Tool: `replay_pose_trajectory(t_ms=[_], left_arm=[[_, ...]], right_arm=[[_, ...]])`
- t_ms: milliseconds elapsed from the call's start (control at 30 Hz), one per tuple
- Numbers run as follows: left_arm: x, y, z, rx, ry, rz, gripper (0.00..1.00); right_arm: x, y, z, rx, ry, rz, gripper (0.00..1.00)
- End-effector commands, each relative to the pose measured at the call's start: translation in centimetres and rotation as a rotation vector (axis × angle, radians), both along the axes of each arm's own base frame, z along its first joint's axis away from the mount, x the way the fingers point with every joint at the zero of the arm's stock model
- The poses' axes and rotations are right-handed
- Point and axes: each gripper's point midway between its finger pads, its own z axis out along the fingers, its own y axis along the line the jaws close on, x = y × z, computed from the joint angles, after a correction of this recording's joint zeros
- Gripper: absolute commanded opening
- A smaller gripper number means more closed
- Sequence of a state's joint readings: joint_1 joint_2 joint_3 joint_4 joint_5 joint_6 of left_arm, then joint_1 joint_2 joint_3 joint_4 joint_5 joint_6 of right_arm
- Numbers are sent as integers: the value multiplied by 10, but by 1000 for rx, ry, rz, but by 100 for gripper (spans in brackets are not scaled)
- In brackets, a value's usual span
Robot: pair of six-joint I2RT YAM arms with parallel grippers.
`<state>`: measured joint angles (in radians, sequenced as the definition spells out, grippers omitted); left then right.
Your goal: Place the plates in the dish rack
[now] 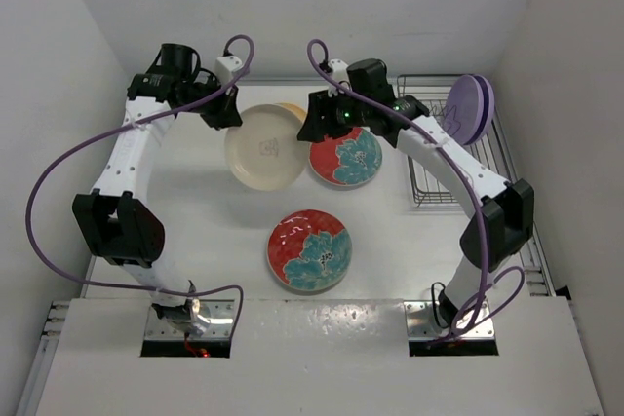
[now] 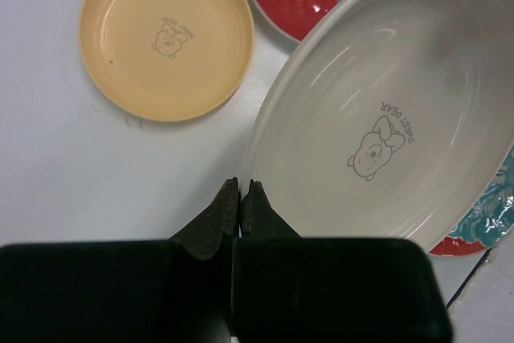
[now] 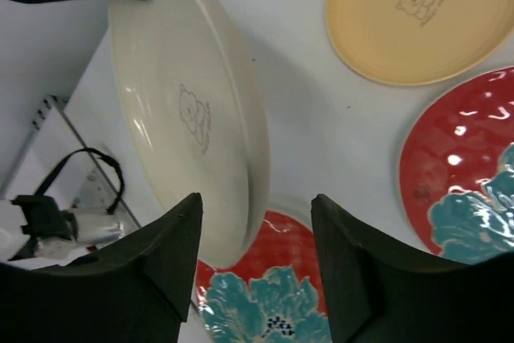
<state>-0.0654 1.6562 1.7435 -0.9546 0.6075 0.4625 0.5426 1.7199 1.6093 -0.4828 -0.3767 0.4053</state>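
Left gripper (image 2: pixel 239 189), fingers pinched narrow on the rim of the cream plate (image 1: pixel 263 149), holds that plate clear of the table (image 1: pixel 200 231) and tilted; in the right wrist view it stands almost on edge, hollow face showing. Behind and below it the orange-yellow plate (image 2: pixel 166 34) lies flat. Two red floral plates also lie flat, one just right of the cream plate (image 1: pixel 347 157) and one nearer the arm bases (image 1: pixel 309 250). Right gripper (image 3: pixel 255 200), fingers spread wide and holding nothing, faces the free rim opposite the left gripper's pinch. That rim runs into the gap close by one finger; contact cannot be told. Dish rack (image 1: pixel 421 192) lies at the far right, well apart from the left gripper and beside the right arm, with a lilac plate (image 1: pixel 470 109) on edge in it. Judgement: the coming move turns on the free rim lying edgewise between the right fingers, the right arm being nearer the rack.
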Motion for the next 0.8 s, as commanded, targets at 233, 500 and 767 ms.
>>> replay_pose_trajectory(t_ms=[233, 500, 767], left_arm=[[-21, -27, 34, -162, -36, -162, 0], [19, 29, 14, 46, -34, 234, 100], [37, 62, 0, 142, -30, 404, 100]], right_arm=[[-4, 26, 5, 114, 27, 50, 17], [27, -38, 53, 2, -155, -210, 0], [71, -258, 127, -667, -556, -935, 0]])
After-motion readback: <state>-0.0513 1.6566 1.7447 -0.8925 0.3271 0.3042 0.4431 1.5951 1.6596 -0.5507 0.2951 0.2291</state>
